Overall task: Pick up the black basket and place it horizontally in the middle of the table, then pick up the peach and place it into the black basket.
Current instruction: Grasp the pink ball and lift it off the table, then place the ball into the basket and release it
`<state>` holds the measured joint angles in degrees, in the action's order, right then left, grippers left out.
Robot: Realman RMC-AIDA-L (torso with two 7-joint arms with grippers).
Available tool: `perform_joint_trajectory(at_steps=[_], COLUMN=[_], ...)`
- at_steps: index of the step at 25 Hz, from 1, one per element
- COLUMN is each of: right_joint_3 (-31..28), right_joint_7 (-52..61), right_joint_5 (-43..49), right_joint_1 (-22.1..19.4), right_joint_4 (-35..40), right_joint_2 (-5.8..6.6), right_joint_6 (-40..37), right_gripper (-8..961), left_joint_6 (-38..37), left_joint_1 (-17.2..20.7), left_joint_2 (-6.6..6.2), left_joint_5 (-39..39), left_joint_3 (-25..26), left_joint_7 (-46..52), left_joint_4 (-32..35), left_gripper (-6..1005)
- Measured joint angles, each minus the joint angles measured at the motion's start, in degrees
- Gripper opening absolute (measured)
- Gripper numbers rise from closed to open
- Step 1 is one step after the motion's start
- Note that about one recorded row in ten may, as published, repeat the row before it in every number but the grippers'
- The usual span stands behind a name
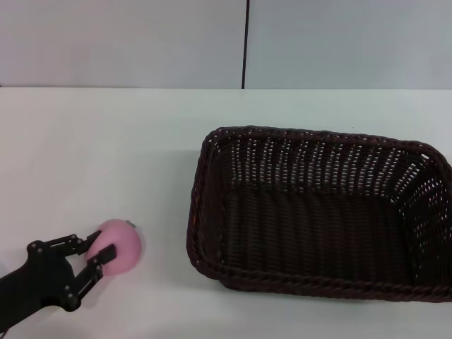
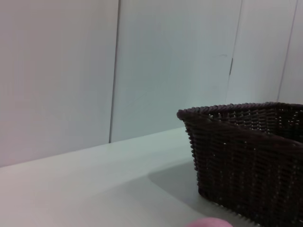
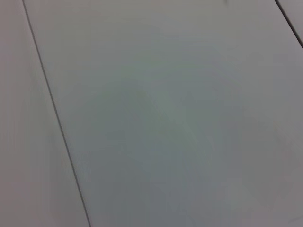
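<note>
While on the table (image 1: 106, 141) | peach (image 1: 121, 248) sits between left pincer (image 1: 94, 248) fingers, not yet gripped

- The basket (image 1: 321, 212) is cut off at the head view's right edge, and at the left wrist view's right and bottom edges.
- Only a pink sliver of the peach (image 2: 208, 222) is seen at the left wrist view's bottom edge.
- The left gripper's (image 1: 97, 252) arm is cut off at the head view's lower left corner.

There is one black basket (image 1: 319, 212) on the right side of the one white table (image 1: 106, 155). There is one pink peach (image 1: 119, 246) on the near left. One robot gripper (image 1: 94, 254) shows, the left one, at the peach.
</note>
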<state>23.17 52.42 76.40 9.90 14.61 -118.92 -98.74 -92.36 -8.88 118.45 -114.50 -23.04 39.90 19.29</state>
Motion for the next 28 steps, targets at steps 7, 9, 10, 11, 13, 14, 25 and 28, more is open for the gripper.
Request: perform_joint_trajectory(at_steps=[7,9,10,11,13,14,25,28], right_joint_3=[-0.1,-0.2,-0.2,-0.2,-0.1,-0.1,-0.1,-0.1], right_joint_7=[-0.1,-0.2,-0.2,-0.2,-0.2,-0.2,-0.1,-0.2], right_joint_5=[0.0,0.2,0.2,0.2,0.2,0.2,-0.2,-0.2], right_joint_1=[0.0,0.1,0.1,0.2,0.3,0.4,2.2,2.7], right_joint_4=[-1.2,-1.3,-1.4,-1.5,-1.5,-1.5,-2.8,-3.2], right_joint_2=[-0.04,-0.04,-0.04,-0.04,-0.03,-0.03,0.01,0.0], right_joint_6=[0.9,0.9,0.9,0.9,0.8,0.6,-0.7,-0.7], right_gripper=[598,598,598,598,598,598,598,598], left_joint_6=[-2.8,-3.9,-3.9,-3.9,-6.8,-12.0,-13.6,-11.0], left_joint_1=[-1.0,-1.3,-1.3,-1.3,-2.2,-5.1,-16.8,-19.3], left_joint_2=[-0.05,-0.08,-0.08,-0.08,-0.12,0.0,0.23,0.28], left_joint_5=[0.6,0.6,0.6,0.6,0.6,0.8,0.6,0.5], left_joint_3=[6.0,6.8,6.8,6.8,8.4,9.7,8.0,6.9], left_joint_7=[0.0,0.1,0.1,0.1,0.5,1.0,2.5,0.9], left_joint_4=[-1.6,-1.6,-1.6,-1.6,-1.4,-1.6,-9.9,-13.2], left_gripper=[253,236,228,220,203,195,81,61])
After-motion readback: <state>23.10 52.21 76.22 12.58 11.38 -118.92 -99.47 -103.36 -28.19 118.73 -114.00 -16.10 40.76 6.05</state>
